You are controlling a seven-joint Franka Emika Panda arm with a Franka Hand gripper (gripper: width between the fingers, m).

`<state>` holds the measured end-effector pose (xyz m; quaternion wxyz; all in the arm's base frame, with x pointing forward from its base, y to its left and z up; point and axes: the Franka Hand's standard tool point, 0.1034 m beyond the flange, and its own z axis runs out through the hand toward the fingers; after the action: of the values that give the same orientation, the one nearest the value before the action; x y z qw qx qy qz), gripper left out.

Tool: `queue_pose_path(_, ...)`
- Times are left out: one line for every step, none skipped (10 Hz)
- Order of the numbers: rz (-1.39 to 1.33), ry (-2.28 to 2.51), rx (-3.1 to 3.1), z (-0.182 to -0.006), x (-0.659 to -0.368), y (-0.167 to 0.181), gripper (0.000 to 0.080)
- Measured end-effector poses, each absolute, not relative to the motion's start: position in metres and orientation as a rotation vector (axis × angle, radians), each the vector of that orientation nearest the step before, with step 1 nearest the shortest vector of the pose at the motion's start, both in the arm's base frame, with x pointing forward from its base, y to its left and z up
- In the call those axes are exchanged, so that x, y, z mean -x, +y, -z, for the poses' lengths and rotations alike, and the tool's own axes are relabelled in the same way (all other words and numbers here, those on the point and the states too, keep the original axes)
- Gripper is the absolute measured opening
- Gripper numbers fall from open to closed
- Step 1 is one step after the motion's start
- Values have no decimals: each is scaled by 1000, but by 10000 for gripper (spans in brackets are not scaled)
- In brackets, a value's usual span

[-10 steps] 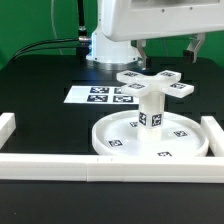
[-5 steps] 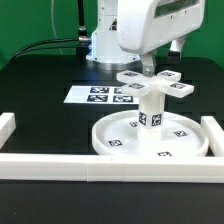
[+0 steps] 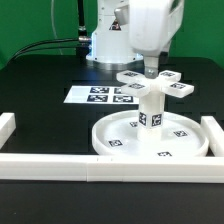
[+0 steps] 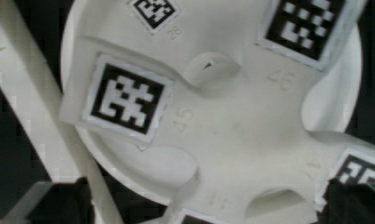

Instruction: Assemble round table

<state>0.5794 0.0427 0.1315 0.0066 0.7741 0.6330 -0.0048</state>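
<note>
Inspection from my own position, nearest item first. My jaws (image 3: 152, 68) stand spread wide and pinch nothing; they hang directly above the cross-shaped foot (image 3: 155, 83), close to its upper face but, as far as I can judge, not yet touching it. In the wrist view the foot (image 4: 202, 110) fills almost the whole picture, with its square markers and the rounded notches between its arms plainly visible, which confirms that I am close over it.

Directly beneath the foot stands the short leg (image 3: 151, 110), upright, its lower end seated in the middle of the round disc (image 3: 120, 148). The disc lies flat on the black tabletop (image 3: 40, 90) below me, pushed into the corner formed by the white border rails (image 3: 60, 165). All three parts of the table are thus stacked in order.

Beyond the disc, on the far side from the rails, the marker board (image 3: 100, 96) lies flat on the tabletop, and behind that rises my own base.

Judgement: the step in hand appears to be fixing the foot onto the leg. Whether it is fully seated or tightened cannot be told. The next move calls for a straight descent, the jaws centred across one arm or the hub of the foot, then a firm close before any turning or pressing.
</note>
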Motion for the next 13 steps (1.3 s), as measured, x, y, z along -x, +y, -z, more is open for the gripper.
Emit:
queue_pose_path(22,2030,-2377,-131,-579,44,648)
queue_pose_path(43,2114,-2286,-130,-579,44,648)
queue_pose_path(57,2156,-2236,-129,-578,44,648)
queue_pose_path(75,2236,-2145,-128,-578,43,648)
queue_pose_path(93,2256,-2113,-126,-577,42,648)
queue_pose_path(97,2254,-2117,-124,-577,41,648)
queue_pose_path(102,2245,-2129,-122,-575,39,648)
queue_pose_path(109,2244,-2134,-120,-574,39,648)
queue_pose_path(110,2245,-2134,-117,-572,39,648)
queue_pose_path(116,2245,-2137,-111,-569,37,648)
queue_pose_path(127,2247,-2141,-107,-567,36,648)
queue_pose_path(128,2247,-2141,-107,-567,36,648)
queue_pose_path(129,2248,-2139,-106,-567,36,648)
